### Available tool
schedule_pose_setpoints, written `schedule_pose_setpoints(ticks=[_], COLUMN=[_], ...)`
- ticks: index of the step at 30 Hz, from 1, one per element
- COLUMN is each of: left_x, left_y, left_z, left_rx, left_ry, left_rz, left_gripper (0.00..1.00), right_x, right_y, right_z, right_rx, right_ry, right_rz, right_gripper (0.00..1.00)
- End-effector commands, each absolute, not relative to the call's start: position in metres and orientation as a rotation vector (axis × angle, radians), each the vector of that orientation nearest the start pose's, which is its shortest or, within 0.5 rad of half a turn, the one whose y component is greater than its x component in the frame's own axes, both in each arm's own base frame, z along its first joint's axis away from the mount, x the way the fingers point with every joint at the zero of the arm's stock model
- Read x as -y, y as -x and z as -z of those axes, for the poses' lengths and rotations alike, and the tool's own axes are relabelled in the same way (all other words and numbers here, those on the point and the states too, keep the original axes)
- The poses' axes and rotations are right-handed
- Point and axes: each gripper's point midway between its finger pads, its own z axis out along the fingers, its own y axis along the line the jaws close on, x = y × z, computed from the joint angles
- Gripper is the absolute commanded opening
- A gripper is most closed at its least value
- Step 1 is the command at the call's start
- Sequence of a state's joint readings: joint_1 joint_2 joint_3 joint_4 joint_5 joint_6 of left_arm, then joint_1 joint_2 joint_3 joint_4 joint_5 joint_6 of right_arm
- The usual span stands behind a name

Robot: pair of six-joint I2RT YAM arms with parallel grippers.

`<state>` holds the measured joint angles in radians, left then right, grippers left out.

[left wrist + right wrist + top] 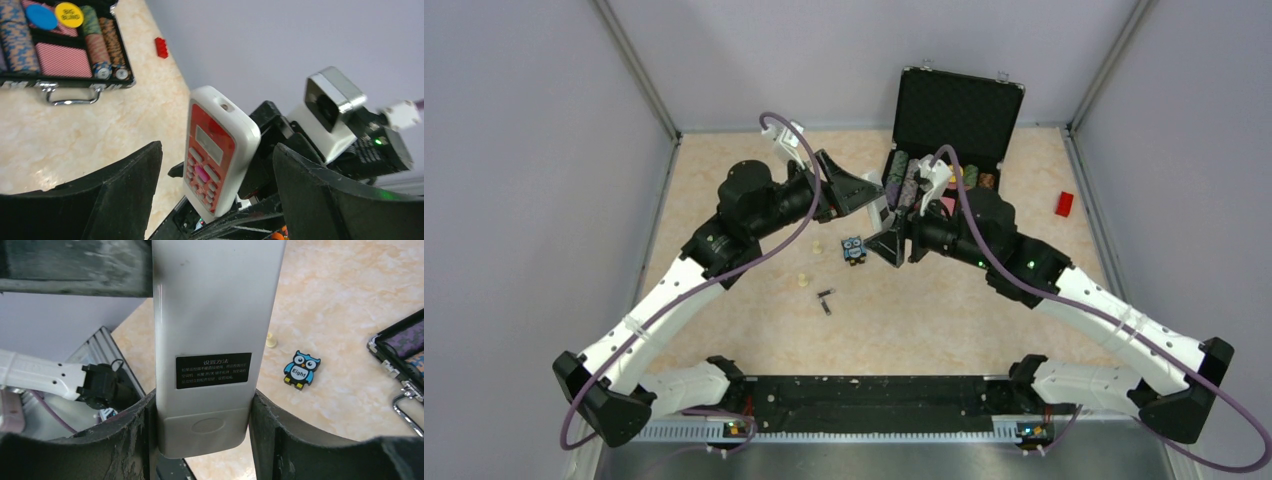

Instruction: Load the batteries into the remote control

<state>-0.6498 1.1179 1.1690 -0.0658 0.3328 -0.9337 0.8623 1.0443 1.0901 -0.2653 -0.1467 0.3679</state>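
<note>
Tabletop (924, 320) marble-look, walls (524, 150) grey; right claw (202, 400) clamps remote control (215, 315); left claw (217, 147) spread wide.

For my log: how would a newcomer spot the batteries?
Start at the open black case at the far end and come nearer, past the blue owl toy. Just nearer than the owl lie the batteries: two thin dark cylinders, unlike the pale cream pegs to their left.
</note>
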Motion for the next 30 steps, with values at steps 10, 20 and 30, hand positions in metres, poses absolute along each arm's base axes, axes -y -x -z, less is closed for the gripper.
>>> schedule_pose_setpoints(ticks=[10, 20, 30], left_x=[0.292, 0.291, 0.295], left_y=[-0.257, -0.243, -0.25], left_z=[-0.357, -0.319, -0.328], left_rx=[-2.022, -2.186, -2.138], left_ry=[-0.017, -0.025, 0.068], left_rz=[1.245, 1.226, 1.324], left_gripper=[0.69, 0.59, 0.66], right_x=[-0.308, -0.302, -0.303], right_y=[-0.216, -0.216, -0.21], right_z=[-0.307, -0.299, -0.285], right_rx=[-1.813, -1.799, -1.812], right_ry=[0.715, 0.875, 0.96], right_rz=[-0.658, -0.545, -0.54], right_gripper=[0.32, 0.32, 0.31])
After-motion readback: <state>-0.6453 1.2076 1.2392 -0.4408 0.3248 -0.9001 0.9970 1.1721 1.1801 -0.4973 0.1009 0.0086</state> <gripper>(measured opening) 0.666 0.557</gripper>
